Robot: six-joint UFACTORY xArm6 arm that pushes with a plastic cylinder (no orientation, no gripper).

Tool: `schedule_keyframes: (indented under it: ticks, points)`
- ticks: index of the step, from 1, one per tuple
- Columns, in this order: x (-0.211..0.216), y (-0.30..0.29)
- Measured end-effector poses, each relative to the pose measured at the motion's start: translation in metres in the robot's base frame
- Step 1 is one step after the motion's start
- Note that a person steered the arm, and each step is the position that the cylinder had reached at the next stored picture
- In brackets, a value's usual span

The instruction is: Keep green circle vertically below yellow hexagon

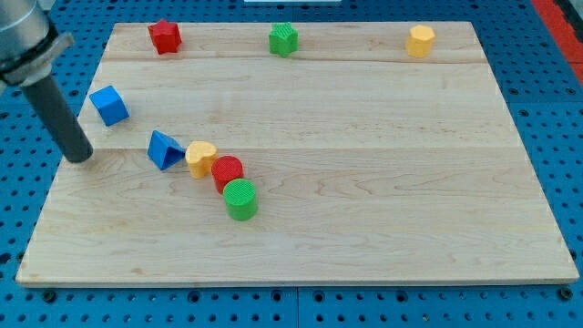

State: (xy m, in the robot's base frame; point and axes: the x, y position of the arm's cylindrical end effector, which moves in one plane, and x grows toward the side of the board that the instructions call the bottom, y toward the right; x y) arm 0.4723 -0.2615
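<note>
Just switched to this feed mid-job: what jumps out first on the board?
A tight diagonal chain left of centre: blue triangle, yellow heart, red circle, green circle lowest. My tip rests left of the triangle, below the blue cube, touching nothing.

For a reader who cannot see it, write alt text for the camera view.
My tip rests at the wooden board's left, apart from a diagonal chain: blue triangle, yellow heart, red circle, green circle.
</note>
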Motion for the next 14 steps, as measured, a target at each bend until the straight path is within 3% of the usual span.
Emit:
schedule_keyframes:
  ticks: [1,3,4,7,8,11,12,14]
  points:
    - [0.032,0.000]
    - [0.055,0.195]
    - [0.069,0.248]
    - [0.010,0.378]
    - [0.044,0.383]
    - [-0.012,0.445]
    - [0.000,0.464]
    - [-0.046,0.476]
